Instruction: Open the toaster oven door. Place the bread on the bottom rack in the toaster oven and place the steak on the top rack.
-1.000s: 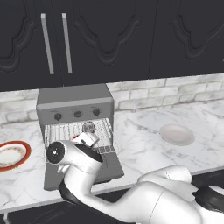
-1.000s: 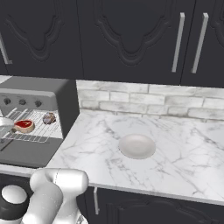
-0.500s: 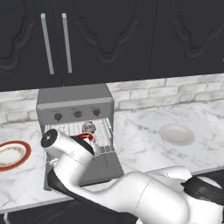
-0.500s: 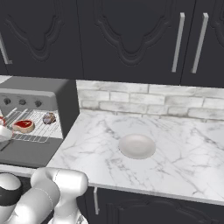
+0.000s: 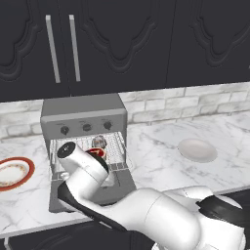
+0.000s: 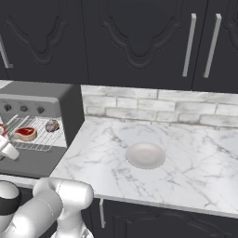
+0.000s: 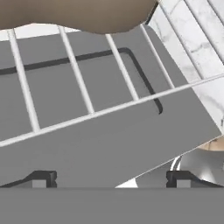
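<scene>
The toaster oven stands on the marble desk against the far brick wall, its front facing the near edge, with three knobs in a row across its pale strip. The toaster oven door is folded down flat toward the near side, its long axis running left to right. One wire rack is pulled out over the door. On it lie one steak, flat and red with white edging, and one bread, a small round lump just right of and beyond the steak. The arm's white body covers much of the door in the left base view. The gripper hangs low over the door, beside the rack, jaws spread wide and pinching nothing. One pale bowl sits well right of the oven; one red-rimmed plate sits to its left.
</scene>
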